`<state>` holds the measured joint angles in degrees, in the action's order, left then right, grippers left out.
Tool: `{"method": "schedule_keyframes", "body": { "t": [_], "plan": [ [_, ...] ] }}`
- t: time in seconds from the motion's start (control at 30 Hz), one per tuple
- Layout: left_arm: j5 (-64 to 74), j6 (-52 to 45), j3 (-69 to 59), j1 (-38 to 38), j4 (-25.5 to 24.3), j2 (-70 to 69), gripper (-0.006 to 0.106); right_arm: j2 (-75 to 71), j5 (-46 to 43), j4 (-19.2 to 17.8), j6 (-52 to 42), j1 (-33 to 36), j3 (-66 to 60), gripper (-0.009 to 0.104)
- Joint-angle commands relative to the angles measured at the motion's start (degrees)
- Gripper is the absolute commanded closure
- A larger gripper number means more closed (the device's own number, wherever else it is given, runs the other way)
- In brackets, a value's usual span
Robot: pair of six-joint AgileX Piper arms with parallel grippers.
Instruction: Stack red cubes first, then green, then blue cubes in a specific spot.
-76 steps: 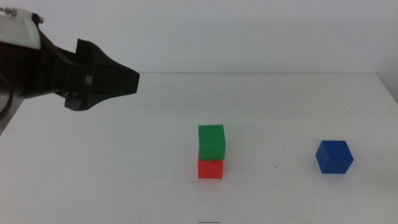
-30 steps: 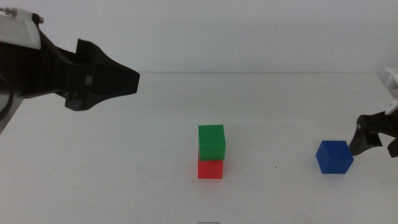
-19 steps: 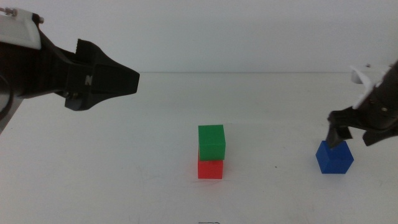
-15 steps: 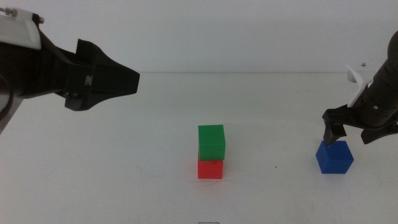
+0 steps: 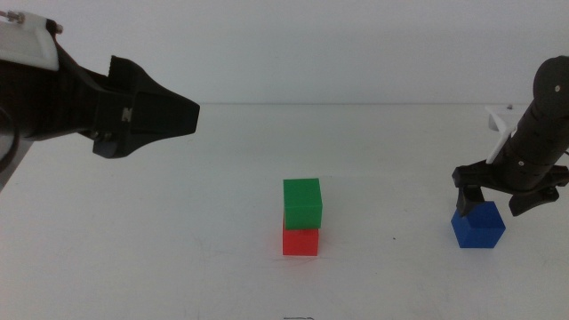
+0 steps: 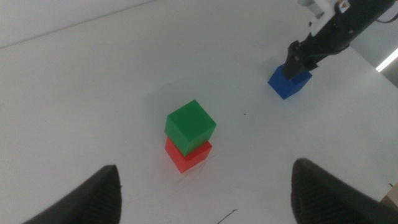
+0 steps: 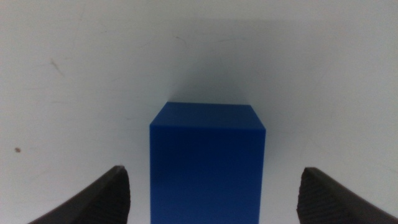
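The green cube point(image 5: 302, 202) sits on the red cube point(image 5: 300, 241) near the table's middle; both also show in the left wrist view, green cube point(image 6: 190, 125) over red cube point(image 6: 186, 155). The blue cube point(image 5: 477, 226) lies alone on the right. My right gripper point(image 5: 490, 206) hangs just over it, open, with one jaw on either side of the blue cube point(image 7: 208, 163) and not touching it. My left gripper point(image 5: 178, 117) hovers high at the back left, open and holding nothing.
The white table point(image 5: 178, 240) is bare around the cubes. Its back edge meets a pale wall. The right arm point(image 6: 339, 28) shows in the left wrist view, above the blue cube point(image 6: 288, 83).
The right arm has come in from the right edge and moved over the blue cube, its jaws now straddling it. The left arm and all three cubes have not moved.
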<state>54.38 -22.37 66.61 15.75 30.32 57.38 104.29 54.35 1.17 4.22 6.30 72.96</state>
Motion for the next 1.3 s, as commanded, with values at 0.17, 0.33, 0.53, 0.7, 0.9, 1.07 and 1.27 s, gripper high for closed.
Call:
{"method": "schedule_keyframes", "body": {
  "t": [0.17,0.33,0.53,0.7,0.9,1.07,1.27],
  "plan": [
    [-2.90,0.52,1.38,0.10,2.33,-0.74,0.007,0.08,-2.96,-0.37,-0.02,-0.05,1.84,0.001],
    [-2.90,0.52,1.38,0.10,2.33,-0.74,0.007,0.97,-3.26,-0.37,-0.02,-0.05,1.84,0.008],
    [-2.90,0.52,1.38,0.10,2.33,-0.74,0.007,1.23,-2.46,-0.36,-0.02,-0.05,1.83,0.053],
    [-2.90,0.52,1.38,0.10,2.33,-0.74,0.007,0.67,-1.33,-0.36,-0.68,-0.05,1.83,0.097],
    [-2.91,0.52,1.38,0.10,2.26,-0.74,0.007,-7.48,-2.62,-0.22,-0.12,-0.05,-6.71,0.096],
    [-2.90,0.52,1.38,0.10,2.26,-0.69,0.007,-18.72,-0.98,-2.44,5.90,1.28,-13.99,0.096],
    [-2.90,0.52,1.38,0.10,2.26,-0.63,0.007,-25.03,6.51,-7.35,17.96,6.30,-11.01,0.096]
  ]
}}
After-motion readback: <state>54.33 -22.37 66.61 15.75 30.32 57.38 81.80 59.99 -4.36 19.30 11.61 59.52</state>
